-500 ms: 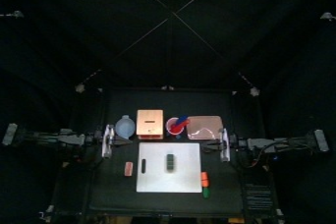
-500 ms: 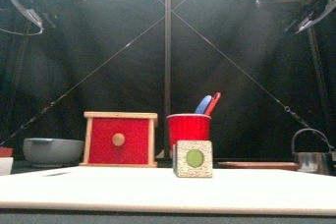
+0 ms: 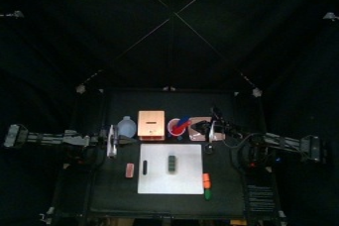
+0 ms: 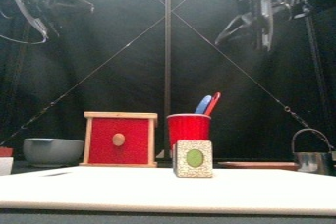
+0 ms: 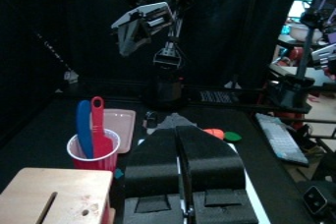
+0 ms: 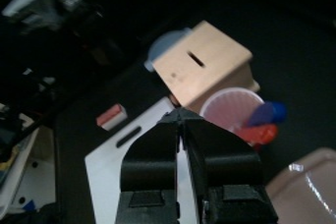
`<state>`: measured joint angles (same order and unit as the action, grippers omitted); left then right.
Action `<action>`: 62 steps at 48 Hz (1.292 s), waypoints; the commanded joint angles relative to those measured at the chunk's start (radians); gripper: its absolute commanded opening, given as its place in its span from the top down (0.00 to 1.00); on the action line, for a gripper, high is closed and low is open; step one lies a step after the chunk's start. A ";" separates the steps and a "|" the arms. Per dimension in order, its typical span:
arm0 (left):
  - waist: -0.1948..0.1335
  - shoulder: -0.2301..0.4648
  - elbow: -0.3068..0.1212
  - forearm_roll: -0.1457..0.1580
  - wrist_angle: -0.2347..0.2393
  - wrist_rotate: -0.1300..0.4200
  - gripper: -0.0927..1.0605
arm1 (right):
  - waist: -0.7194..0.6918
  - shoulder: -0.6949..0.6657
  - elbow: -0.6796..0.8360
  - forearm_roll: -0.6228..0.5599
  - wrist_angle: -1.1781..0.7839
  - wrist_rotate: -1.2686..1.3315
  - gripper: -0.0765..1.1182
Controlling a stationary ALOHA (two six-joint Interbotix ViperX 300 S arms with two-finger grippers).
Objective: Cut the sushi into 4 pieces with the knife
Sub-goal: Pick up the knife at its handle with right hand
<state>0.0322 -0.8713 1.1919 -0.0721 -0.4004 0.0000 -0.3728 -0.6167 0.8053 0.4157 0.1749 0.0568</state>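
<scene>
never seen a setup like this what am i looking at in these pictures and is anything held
Two black robot arms work at a small table. One picture looks down from above, one looks level from the table's front, two come from wrist cameras. On the table: a white cutting board with a dark green sushi roll, a wooden box, a red cup of toy knives. The left fingers and right fingers are shut, holding nothing.

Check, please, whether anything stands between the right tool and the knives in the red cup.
Nothing visible does. The right tool hangs high above the red cup, off to one side, and the blue knife and red knife stick up from the cup with only open air over them.
</scene>
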 commanded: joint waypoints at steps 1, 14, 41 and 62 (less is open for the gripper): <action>0.014 0.006 -0.020 -0.026 -0.009 0.002 0.86 | -0.092 0.063 -0.114 0.018 0.187 -0.009 0.56; 0.025 0.006 -0.018 -0.031 -0.009 0.003 0.86 | -0.241 0.166 -0.236 0.026 0.479 -0.018 0.19; 0.084 0.006 0.008 -0.043 -0.008 -0.003 0.86 | -0.272 0.445 -0.370 0.078 0.609 -0.066 0.13; 0.086 0.006 0.028 -0.055 -0.009 -0.003 0.86 | -0.241 0.526 -0.419 0.078 0.676 -0.057 0.13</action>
<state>0.1150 -0.8698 1.2318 -0.1227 -0.4004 -0.0031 -0.6151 -0.0752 0.4080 0.4893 0.8514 -0.0015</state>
